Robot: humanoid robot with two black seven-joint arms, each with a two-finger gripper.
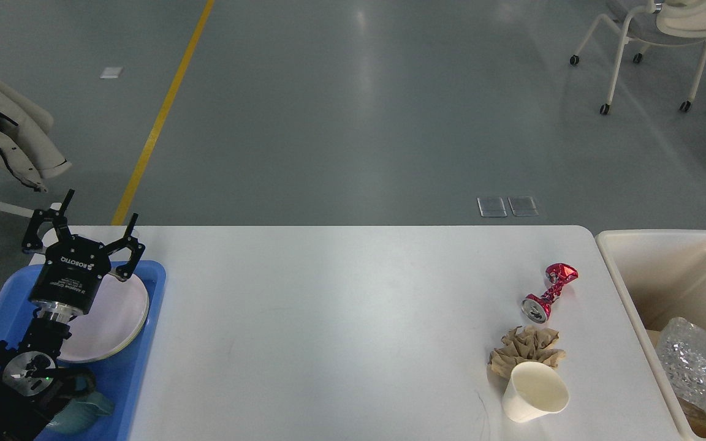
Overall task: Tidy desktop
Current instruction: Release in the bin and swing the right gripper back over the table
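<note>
White desktop [341, 318] fills the foreground. Left gripper [97, 220] hangs spread and empty over the blue tray [148, 367]; right arm unseen. Far from the tray, crushed can [550, 291], paper wad [527, 349] and upright cup [534, 392] may roll if nudged.

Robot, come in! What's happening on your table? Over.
Left gripper open, empty, over blue tray. Desktop holds crushed red can, crumpled brown paper, paper cup. Nothing blocking.

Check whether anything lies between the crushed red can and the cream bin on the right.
Nothing visible does. The crushed red can lies on the desktop, and only bare tabletop separates it from the cream bin. The crumpled brown paper and paper cup sit nearer the robot, off that line.
</note>
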